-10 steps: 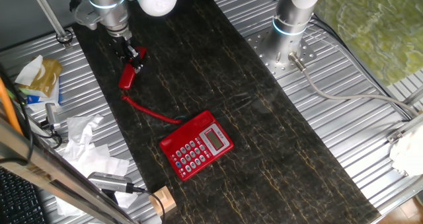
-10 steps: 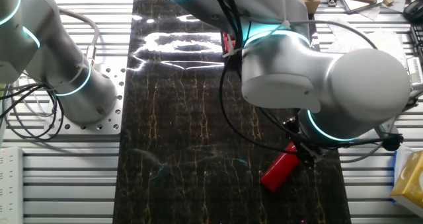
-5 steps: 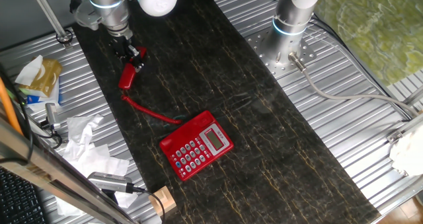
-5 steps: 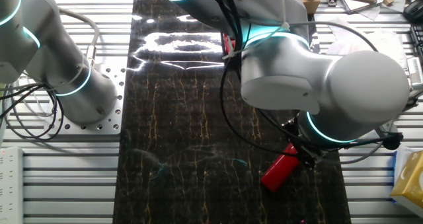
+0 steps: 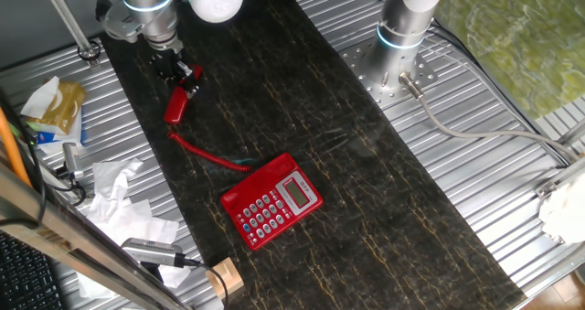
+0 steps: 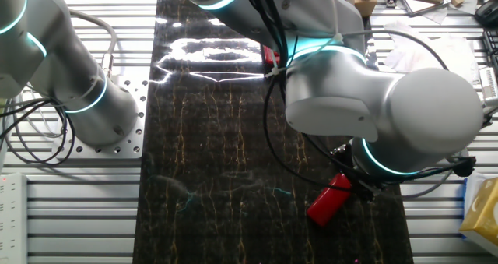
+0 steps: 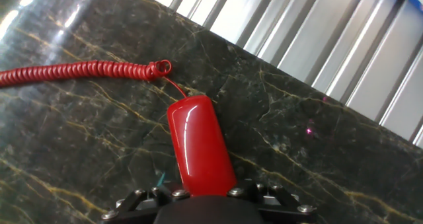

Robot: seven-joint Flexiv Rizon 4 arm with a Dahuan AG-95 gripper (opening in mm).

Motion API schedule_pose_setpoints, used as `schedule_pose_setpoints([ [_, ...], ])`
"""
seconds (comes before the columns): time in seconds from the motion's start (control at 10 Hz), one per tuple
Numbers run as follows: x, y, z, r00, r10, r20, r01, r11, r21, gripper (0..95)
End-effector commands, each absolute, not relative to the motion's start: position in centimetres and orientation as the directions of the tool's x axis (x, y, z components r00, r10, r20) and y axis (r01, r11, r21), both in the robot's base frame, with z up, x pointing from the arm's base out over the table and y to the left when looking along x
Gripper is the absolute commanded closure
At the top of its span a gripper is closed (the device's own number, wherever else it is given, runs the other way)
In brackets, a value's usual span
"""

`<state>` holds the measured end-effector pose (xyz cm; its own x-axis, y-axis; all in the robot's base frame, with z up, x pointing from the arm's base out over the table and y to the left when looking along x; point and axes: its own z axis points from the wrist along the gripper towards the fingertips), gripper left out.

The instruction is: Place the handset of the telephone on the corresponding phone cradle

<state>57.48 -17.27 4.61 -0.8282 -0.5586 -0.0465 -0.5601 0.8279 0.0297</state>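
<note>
End effector: the end effector (image 5: pixel 186 78) sits at the far left end of the dark marble tabletop (image 5: pixel 384 191), its fingers around the middle of the handset (image 5: pixel 177 103); the hand view shows the red bar running straight out from between the jaws.
Handset position: it hangs tilted, one end pointing down toward the tabletop; whether that end touches the surface cannot be told. In the other fixed view the handset (image 6: pixel 328 197) shows below the big white arm joint.
Handset feel: judged from its glossy shell (image 7: pixel 198 145), it is probably light, stiff and slippery; a hold at one end lets it swing or twist between the jaws.
Better hold: the middle of the bar, across its narrow width, would likely keep it level for seating; the present grip near the middle calls for slow moves.
Coiled cord: the coiled cord (image 5: pixel 208 154) lies slack on the tabletop, running from the handset to the phone; it is soft and springy and may tug sideways as it stretches or bunches.
Telephone: the telephone (image 5: pixel 271 200) rests flat, well apart from the handset, keypad up and turned at an angle.
Phone cradle: the phone cradle (image 5: pixel 247 179) is empty; the handset must be turned to match its slant.
</note>
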Motion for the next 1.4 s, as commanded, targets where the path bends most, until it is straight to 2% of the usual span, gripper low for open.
schedule_pose_setpoints([
  [0.1, 57.5, -17.3, 4.4, -0.812, -0.582, -0.048, -0.584, 0.811, 0.032, 19.0],
  [0.5, 57.4, -17.3, 3.9, -0.81, -0.584, -0.048, -0.586, 0.81, 0.026, 19.0],
  [0.6, 57.4, -17.3, 3.8, -0.811, -0.583, -0.049, -0.585, 0.811, 0.027, 38.0],
  [1.4, 57.4, -17.6, 3.3, -0.814, -0.579, -0.053, -0.581, 0.814, 0.025, 38.0],
])
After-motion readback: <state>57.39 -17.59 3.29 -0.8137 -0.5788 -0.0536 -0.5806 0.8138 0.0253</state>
